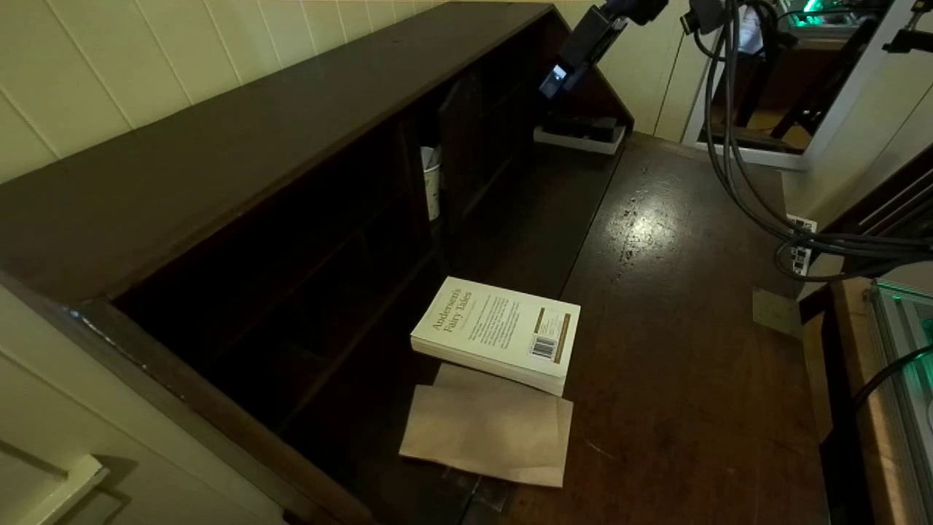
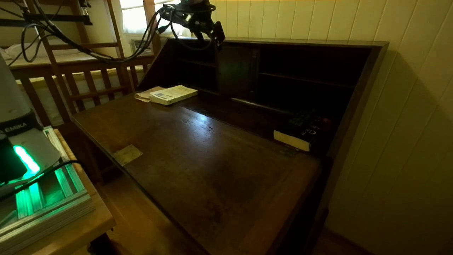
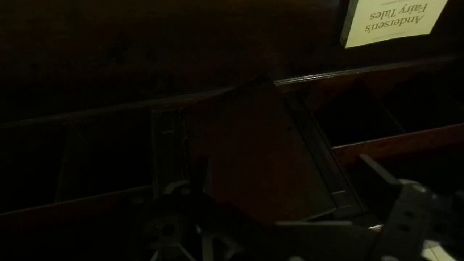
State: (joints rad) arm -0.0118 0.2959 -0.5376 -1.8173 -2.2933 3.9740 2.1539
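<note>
In the wrist view my gripper stands open, its fingers wide apart with nothing between them. Beyond it lies the small reddish-brown cabinet door of a dark desk hutch. That door is swung partly outward in an exterior view, and a white patterned cup shows in the compartment beside it. High near the hutch's top edge, the gripper hangs apart from the desk. A cream book, Andersen's Fairy Tales, lies back cover up on the desktop. The wrist view is very dark, so details are hard to make out.
A brown paper envelope lies partly under the cream book. At the opposite end of the hutch rests a thick black book. Shelves and dividers flank the door. Loose black cables hang from the arm.
</note>
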